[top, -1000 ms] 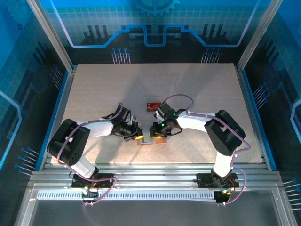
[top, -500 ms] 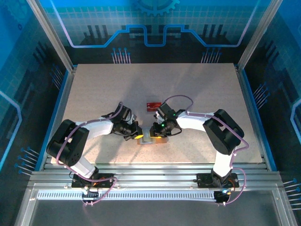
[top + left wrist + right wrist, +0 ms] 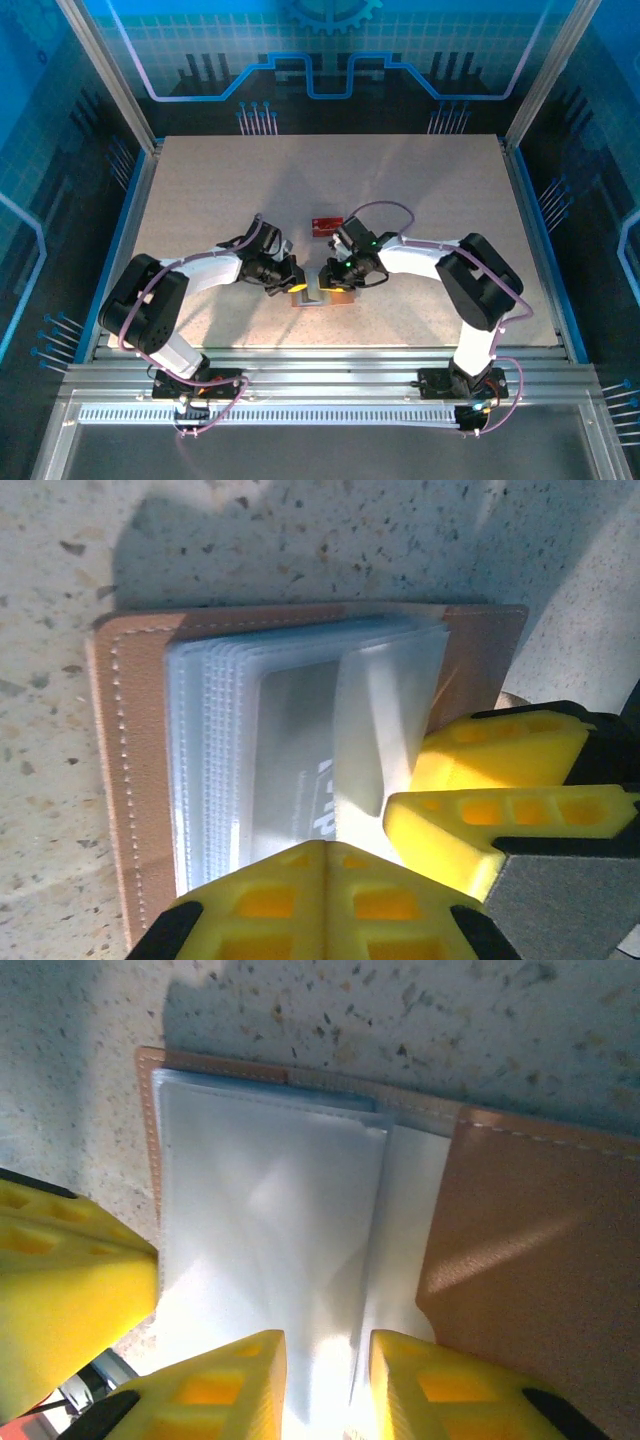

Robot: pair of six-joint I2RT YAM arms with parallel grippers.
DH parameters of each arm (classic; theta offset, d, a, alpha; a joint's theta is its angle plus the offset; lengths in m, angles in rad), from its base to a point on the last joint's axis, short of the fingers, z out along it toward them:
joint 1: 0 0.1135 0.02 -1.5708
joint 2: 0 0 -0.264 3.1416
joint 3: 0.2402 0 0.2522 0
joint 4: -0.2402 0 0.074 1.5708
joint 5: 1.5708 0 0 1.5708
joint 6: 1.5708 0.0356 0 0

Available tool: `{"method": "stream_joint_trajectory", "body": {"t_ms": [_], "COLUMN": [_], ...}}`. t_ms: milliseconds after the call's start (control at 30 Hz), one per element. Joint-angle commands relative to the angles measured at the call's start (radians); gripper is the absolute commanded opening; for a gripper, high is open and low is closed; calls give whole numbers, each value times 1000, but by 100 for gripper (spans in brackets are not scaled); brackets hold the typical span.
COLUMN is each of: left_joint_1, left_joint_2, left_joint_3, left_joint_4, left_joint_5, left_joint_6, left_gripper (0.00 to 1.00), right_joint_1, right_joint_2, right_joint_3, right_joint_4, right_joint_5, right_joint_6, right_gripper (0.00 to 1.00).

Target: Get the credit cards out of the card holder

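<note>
Card holder (image 3: 130, 780): tan, lying open on the table (image 3: 200, 190), clear sleeves (image 3: 260, 730) fanned. Left gripper (image 3: 325, 855): at holder's left, clamped tight at sleeve edges. Right gripper (image 3: 328, 1360): at holder's right, fingers narrowly apart astride a sleeve; grip undeterminable. Red credit card (image 3: 326, 223): beyond holder, apart.

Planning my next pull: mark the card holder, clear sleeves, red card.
card holder (image 3: 110, 780), left wrist view, stitched edge.
clear sleeves (image 3: 260, 730), left wrist view, top sleeve.
red card (image 3: 326, 224), top view, its centre.

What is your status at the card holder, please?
Left gripper shut at the open card holder. Right gripper astride a clear sleeve, grip unclear. Red card out. Nothing blocking.
</note>
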Motion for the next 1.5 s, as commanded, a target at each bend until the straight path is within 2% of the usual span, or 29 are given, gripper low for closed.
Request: {"method": "stream_joint_trajectory", "body": {"t_ms": [0, 567, 1100, 1467], "left_joint_1": [-13, -124, -224, -235], "left_joint_2": [-19, 113, 302, 342], "left_joint_3": [36, 178, 313, 330], "left_joint_4": [-21, 6, 18, -13], "left_joint_5": [18, 25, 17, 8], "left_joint_6": [-7, -29, -57, -51], "left_gripper": [5, 5, 6, 6], "right_joint_1": [-24, -95, -162, -171], "right_joint_2": [-65, -225, -248, -221], "right_joint_3": [4, -39, -183, -197], "right_joint_4": [-49, -217, -162, -102], "right_joint_5": [8, 110, 124, 83], "right_joint_6": [-15, -75, -92, -83], "right_gripper": [28, 28, 27, 19]}}
